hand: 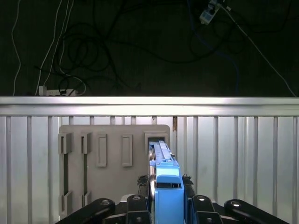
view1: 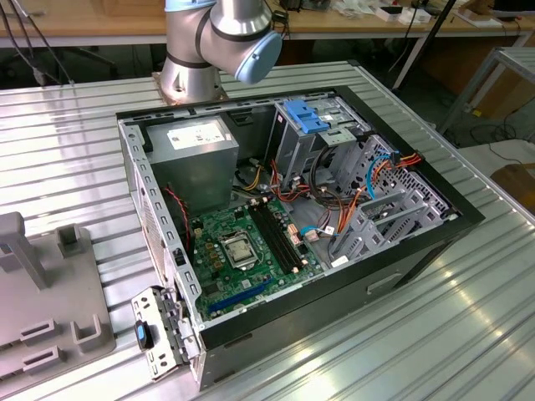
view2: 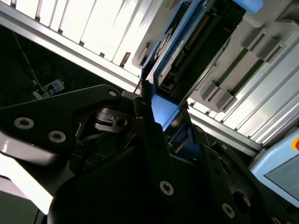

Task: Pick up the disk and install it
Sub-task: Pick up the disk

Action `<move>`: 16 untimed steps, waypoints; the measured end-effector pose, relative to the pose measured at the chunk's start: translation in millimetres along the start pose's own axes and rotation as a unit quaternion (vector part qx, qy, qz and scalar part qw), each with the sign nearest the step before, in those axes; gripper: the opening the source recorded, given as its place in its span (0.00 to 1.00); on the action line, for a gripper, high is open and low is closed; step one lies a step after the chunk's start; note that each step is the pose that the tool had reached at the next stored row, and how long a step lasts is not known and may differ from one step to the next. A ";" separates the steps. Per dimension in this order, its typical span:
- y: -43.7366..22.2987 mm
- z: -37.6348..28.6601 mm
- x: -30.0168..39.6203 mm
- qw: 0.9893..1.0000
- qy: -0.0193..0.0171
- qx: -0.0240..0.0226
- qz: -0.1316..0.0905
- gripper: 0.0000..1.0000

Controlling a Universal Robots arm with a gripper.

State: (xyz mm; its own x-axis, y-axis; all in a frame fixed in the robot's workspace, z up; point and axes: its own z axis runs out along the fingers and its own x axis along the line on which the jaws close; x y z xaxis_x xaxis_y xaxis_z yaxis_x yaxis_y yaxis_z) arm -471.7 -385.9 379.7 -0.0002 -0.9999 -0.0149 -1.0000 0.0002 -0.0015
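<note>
Ribbed aluminium table [view1: 418,334], dark floor with loose cables [hand: 93,46] and a power strip [hand: 56,91] past its far edge in the first wrist view. You have the open PC case [view1: 401,251] lying on its side mid-table in the exterior view, motherboard [view1: 242,251] facing up, grey drive cage [view1: 376,200] on the exterior view's right with orange wiring [view1: 351,196] run through it, and a light-blue bracket [view1: 305,115] at the back of the case. The arm [view1: 221,42] rises behind the case and leaves the frame at the top. The grey holder [view1: 50,309] sits on the table at the exterior view's left, well apart from the case. A small blue clip [view1: 144,336] sits on the hinged metal panel at the case's near corner. In both wrist views the gripper [hand: 168,184] is over that holder [hand: 112,186], jaws clamped on the disk [hand: 168,196], one on each side of its blue carrier. The disk stands edge-on, its far end at the end slot of the holder, next to the other slots. You can't tell from here whether that end is seated in the slot or just clear of it. In the second wrist view the gripper [view2: 162,106] pinches the blue end of the disk [view2: 166,114], and the rail and dark drive body run from there to the holder's ribs.
</note>
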 end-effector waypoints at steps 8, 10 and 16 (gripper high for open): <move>0.0 -15.1 -0.2 1.000 0.000 0.000 0.000 0.37; 0.0 -19.5 -0.3 1.000 0.000 0.000 0.000 0.37; 0.0 -35.2 -0.5 1.000 0.000 0.000 0.000 0.37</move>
State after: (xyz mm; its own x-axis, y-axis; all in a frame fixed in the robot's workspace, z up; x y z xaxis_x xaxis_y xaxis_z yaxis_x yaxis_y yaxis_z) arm -471.7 -385.9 415.0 -0.0002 -0.9999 -0.0149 -1.0000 0.0002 -0.0015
